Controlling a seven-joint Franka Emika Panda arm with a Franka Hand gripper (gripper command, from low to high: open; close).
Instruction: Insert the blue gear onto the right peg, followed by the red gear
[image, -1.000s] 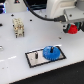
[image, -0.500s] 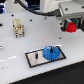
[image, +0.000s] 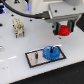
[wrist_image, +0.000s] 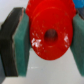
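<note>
The blue gear (image: 51, 52) lies flat on the black-framed grey plate (image: 34, 61), seated over its right peg, whose tip shows through the gear's centre hole. The left peg (image: 37, 55) stands bare. My gripper (image: 64, 29) is shut on the red gear (image: 65, 32) and holds it in the air, up and to the exterior view's right of the blue gear. In the wrist view the red gear (wrist_image: 48, 30) with its dark centre hole sits between the teal finger pads (wrist_image: 20, 47) of my gripper (wrist_image: 48, 40).
A tan and white block-like object (image: 18, 28) stands on the white table at the back on the exterior view's left. A black cable (image: 22, 16) runs across behind it. A dark blue object (image: 1, 22) is at the left edge.
My gripper has moved toward the exterior view's left with the red gear in it, closer to the plate. The blue gear and plate have not moved.
</note>
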